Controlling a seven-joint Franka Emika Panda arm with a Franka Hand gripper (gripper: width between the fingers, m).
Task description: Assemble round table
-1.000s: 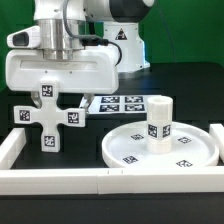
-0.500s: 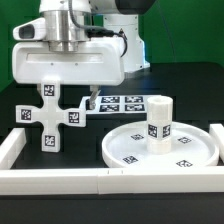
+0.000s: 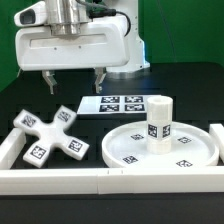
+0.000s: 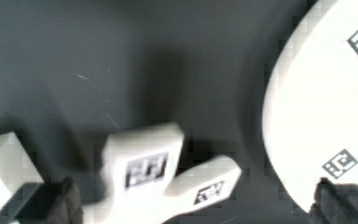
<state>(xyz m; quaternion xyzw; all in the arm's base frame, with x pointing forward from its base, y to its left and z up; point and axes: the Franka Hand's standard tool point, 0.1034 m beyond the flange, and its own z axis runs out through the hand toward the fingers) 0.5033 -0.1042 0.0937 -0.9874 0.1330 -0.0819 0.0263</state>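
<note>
The white cross-shaped base (image 3: 46,137) lies flat on the black table at the exterior view's left, one arm against the border rail. It also shows in the wrist view (image 4: 151,166), below the gripper. My gripper (image 3: 73,82) hangs above and behind it, open and empty, with its fingers (image 3: 47,80) spread wide. The large round disc (image 3: 130,148) lies at the exterior view's right; its edge shows in the wrist view (image 4: 327,100). The short cylinder leg (image 3: 160,118) stands upright on the disc. My gripper (image 4: 194,205) shows only as dark fingertips (image 4: 44,200) at the frame's edge.
The marker board (image 3: 118,103) lies flat behind the disc. A long white border rail (image 3: 110,180) runs along the front, with side pieces at the left (image 3: 8,150) and right (image 3: 216,135). The robot's base stands at the back.
The cross-shaped base was upright by my gripper; now it lies flat on the table. My gripper has risen clear of it.
</note>
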